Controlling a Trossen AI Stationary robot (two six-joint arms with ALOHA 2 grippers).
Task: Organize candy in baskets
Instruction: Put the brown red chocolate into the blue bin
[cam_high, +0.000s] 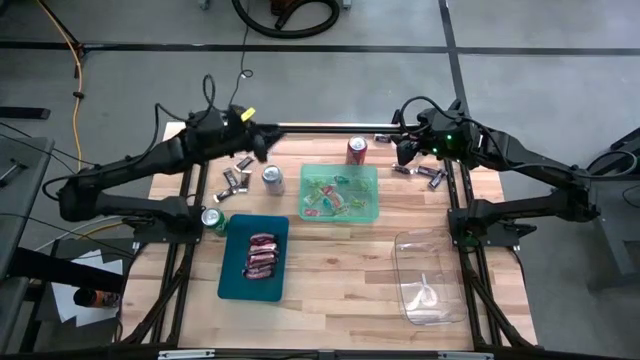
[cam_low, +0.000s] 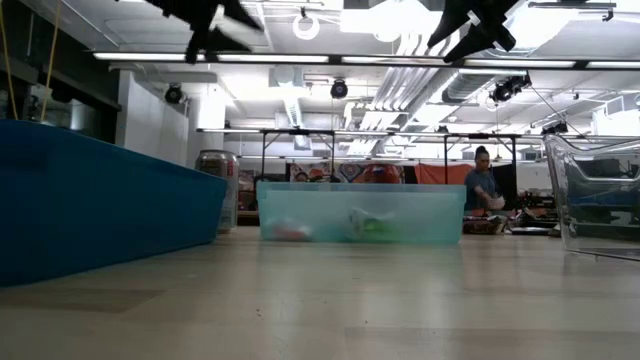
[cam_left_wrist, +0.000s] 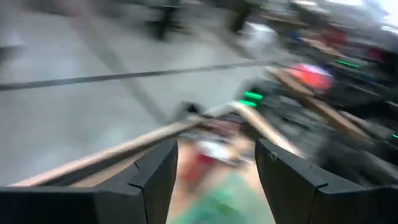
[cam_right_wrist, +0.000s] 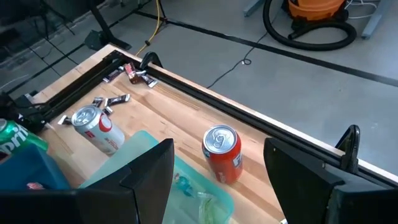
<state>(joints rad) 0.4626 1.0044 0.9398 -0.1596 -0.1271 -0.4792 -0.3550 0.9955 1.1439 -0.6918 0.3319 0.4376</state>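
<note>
High view: the left tool (cam_high: 262, 143) hovers wide and empty over the counter's (cam_high: 340, 270) far edge, near loose dark candy (cam_high: 236, 180) and a silver can (cam_high: 272, 177). The right tool (cam_high: 405, 150) hangs wide and empty by the red can (cam_high: 357, 150).
Baskets: the teal basket (cam_high: 237, 270) holds red candy (cam_high: 262, 255); the green basket (cam_high: 340, 193) holds mixed candy; the clear basket (cam_high: 430, 275) sits right.
Low view: the green basket (cam_low: 361, 212) stands mid-counter.
Right wrist view: a red can (cam_right_wrist: 223, 153) stands upright.
</note>
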